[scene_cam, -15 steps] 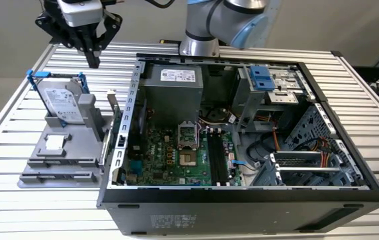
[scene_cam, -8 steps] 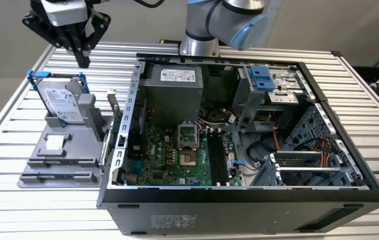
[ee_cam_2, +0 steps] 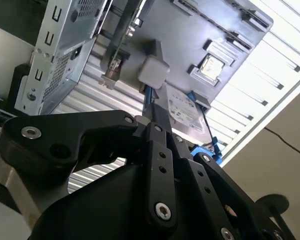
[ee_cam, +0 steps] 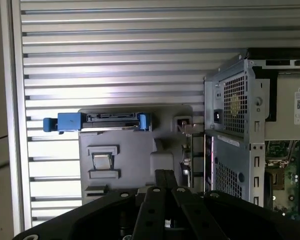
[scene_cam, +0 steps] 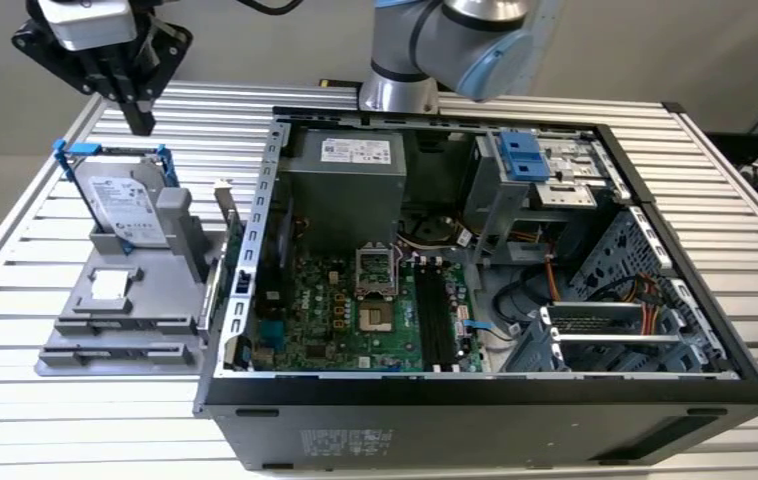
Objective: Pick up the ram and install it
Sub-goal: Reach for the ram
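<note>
The ram [scene_cam: 224, 215] stands on edge in the grey fixture [scene_cam: 126, 330], in the long, narrow holders at the near end. It is seen edge-on as a thin strip [ee_cam: 186, 155] across the fixture's front. My gripper [scene_cam: 142, 122] hangs high above the fixture's far end, over the hard drive and apart from the ram. Its black fingers point down and are shut with nothing between them. In both wrist views the fingertips [ee_cam: 165, 175] [ee_cam_2: 152, 120] sit together above the fixture.
A silver hard drive in a blue frame [scene_cam: 126, 210] stands upright in the fixture, with a small square chip [scene_cam: 110, 285] in front of it. The open case [scene_cam: 486, 250] lies at the exterior view's right, its black memory slots [scene_cam: 435, 320] on the green motherboard. All rests on a slatted metal table [scene_cam: 6, 270].
</note>
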Robot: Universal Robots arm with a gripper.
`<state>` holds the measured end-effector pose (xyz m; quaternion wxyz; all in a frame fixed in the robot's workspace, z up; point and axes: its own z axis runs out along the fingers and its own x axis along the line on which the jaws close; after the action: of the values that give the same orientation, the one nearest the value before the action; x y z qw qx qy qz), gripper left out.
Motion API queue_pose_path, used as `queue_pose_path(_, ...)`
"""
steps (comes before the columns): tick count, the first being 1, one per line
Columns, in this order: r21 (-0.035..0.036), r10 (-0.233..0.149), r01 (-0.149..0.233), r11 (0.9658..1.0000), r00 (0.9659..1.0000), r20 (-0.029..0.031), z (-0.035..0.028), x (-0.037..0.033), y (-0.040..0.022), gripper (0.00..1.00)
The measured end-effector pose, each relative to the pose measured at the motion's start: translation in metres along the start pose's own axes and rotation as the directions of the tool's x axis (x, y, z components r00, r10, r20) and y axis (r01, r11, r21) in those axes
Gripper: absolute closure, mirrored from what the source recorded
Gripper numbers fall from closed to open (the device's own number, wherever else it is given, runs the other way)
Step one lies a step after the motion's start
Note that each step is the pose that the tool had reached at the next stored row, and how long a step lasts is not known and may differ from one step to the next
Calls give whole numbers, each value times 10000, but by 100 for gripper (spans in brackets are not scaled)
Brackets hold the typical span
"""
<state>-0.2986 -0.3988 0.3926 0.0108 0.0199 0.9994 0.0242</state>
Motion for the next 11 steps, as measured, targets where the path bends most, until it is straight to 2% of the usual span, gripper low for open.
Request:
queue_pose_path(8, 0, -10, 10, 10000, 10000, -1, -5, 231, -9, 100)
queue_pose_path(11, 1, -17, 17, 10000, 10000, -2, -7, 282, -11, 100)
